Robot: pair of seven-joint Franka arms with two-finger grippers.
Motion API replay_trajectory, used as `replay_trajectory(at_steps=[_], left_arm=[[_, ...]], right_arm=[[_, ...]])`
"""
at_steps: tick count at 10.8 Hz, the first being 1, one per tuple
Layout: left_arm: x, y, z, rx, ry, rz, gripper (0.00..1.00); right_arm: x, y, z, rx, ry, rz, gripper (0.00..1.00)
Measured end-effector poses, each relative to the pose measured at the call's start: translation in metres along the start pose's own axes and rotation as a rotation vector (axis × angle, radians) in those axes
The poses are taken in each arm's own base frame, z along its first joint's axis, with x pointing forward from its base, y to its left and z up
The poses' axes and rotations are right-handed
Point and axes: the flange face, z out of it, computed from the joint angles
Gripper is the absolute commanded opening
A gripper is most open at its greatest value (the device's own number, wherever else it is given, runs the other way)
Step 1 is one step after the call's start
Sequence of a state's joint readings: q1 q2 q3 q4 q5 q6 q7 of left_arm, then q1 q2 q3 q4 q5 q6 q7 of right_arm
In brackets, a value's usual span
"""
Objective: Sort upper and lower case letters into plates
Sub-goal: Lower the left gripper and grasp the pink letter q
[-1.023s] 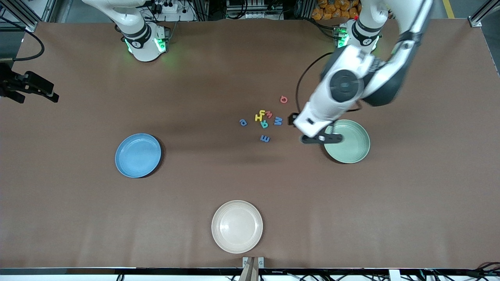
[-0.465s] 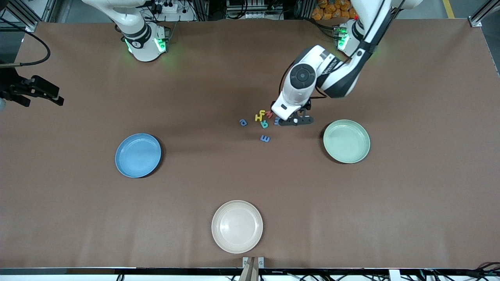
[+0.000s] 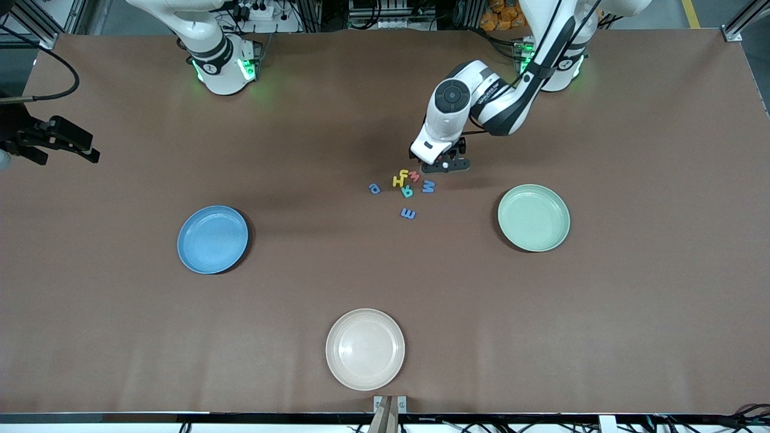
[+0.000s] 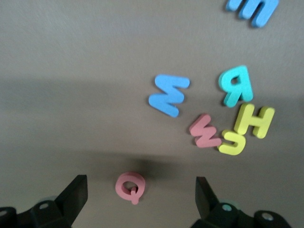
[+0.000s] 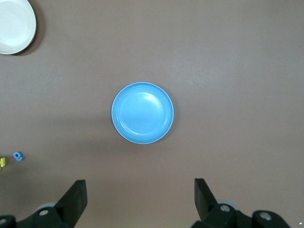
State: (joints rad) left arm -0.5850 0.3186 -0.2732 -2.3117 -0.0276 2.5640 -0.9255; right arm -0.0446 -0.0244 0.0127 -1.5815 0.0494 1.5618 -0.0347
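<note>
Nearest the front camera sits the cream plate (image 3: 365, 349), which I judge is not part of the sort. Farther in lie the blue plate (image 3: 212, 239) and the mint plate (image 3: 533, 217), both bare. Between them the letters (image 3: 409, 183) cluster, with the blue E (image 3: 408, 213) nearest. Farthest, the red Q (image 4: 129, 185) lies apart from them. The left tool (image 4: 140, 190) hovers low over it, released and straddling it. The Q is thin and flat, so the fingertips may skid over it or pinch off-centre. The right tool (image 5: 140, 194) waits, released, high over the blue plate.

A robotics lab: aluminium framing (image 3: 24, 18), cabling, brown table (image 3: 631, 325).
</note>
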Motion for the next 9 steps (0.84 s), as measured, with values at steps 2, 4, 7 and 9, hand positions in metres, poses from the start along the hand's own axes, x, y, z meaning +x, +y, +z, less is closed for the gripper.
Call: replay_trajectory(at_steps=[2,4,7,9], left_arm=[[-0.015,-0.014,0.019,-0.005,0.007,-0.001,1.00],[-0.019,-0.018,0.024,-0.005,0.008,-0.003,1.00],[-0.032,-0.011,0.026,-0.005,0.009,-0.027,1.00],[-0.035,-0.012,0.033,-0.005,0.011,-0.025,1.00]], right_arm=[[-0.001,-0.001,-0.002,0.000,0.003,-0.004,1.00],[-0.001,-0.002,-0.002,0.000,0.004,-0.005,1.00],[-0.001,-0.002,-0.002,0.000,0.004,-0.006,1.00],[-0.001,-0.002,-0.002,0.000,0.004,-0.007,1.00]])
